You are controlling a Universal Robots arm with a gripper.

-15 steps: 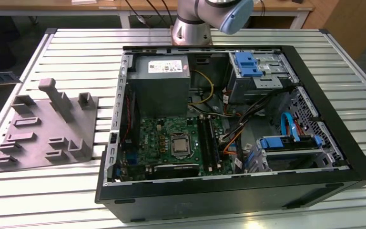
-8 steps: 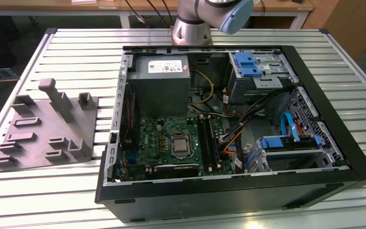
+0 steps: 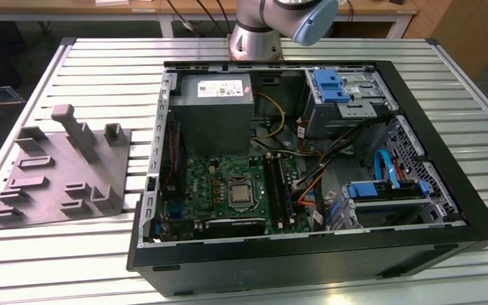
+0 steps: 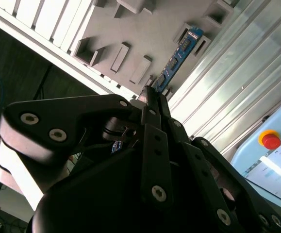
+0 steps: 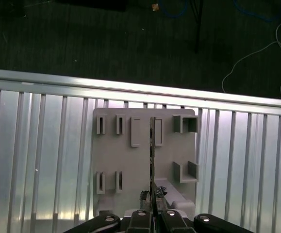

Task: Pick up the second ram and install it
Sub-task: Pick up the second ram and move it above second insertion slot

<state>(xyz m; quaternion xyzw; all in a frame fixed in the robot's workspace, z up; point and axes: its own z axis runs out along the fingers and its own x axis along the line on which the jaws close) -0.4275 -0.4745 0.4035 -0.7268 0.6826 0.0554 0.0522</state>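
Observation:
My gripper [image 4: 152, 94] is shut on the second ram [image 4: 183, 54], a thin blue-green stick that juts out past the fingertips. In the first wrist view the second ram [image 5: 152, 155] shows edge-on as a dark line running from the gripper [image 5: 153, 196] out over the grey holder tray [image 5: 130, 165]. The tray [image 4: 145, 29] lies well below, apart from the stick. In the exterior view the tray [image 3: 66, 171] lies at the left on the slatted table. The open computer case [image 3: 447, 210] stands beside it, with the green motherboard [image 3: 218, 181] and its black slots [image 3: 276, 184] inside.
The arm's base [image 3: 257, 38] stands behind the case. Inside the case are a power supply [image 3: 214, 101], blue drive brackets [image 3: 333, 86] and loose cables [image 3: 312, 178]. A red stop button [image 4: 270, 140] sits on a light-blue unit beyond the table edge. Dark floor lies past the table rail [image 5: 140, 90].

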